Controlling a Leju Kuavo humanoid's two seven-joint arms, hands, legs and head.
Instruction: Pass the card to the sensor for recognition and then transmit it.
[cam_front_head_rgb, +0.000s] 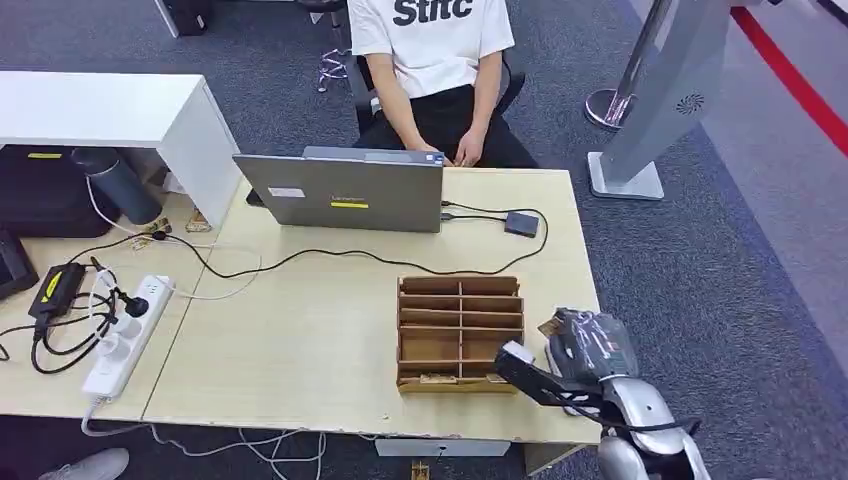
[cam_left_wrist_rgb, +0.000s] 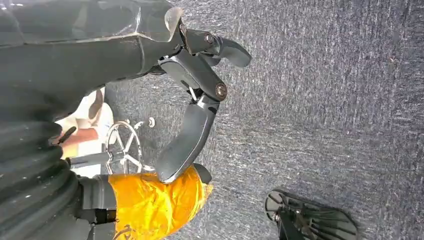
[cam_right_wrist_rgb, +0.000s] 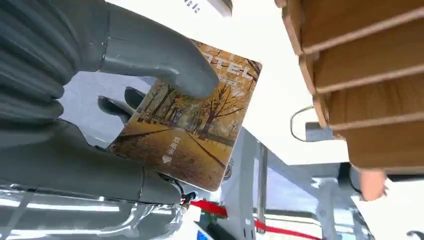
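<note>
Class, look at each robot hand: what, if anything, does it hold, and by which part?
The right robot hand holds the card, thumb pressed on its printed face near one edge, fingers behind. The left robot hand holds nothing.

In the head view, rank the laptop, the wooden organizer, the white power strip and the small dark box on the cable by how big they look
1. Laptop, largest.
2. Wooden organizer, a bit smaller.
3. White power strip, long but narrow.
4. Small dark box, smallest.
The laptop sits farther from the camera than the organizer, so its lead is probably real.
</note>
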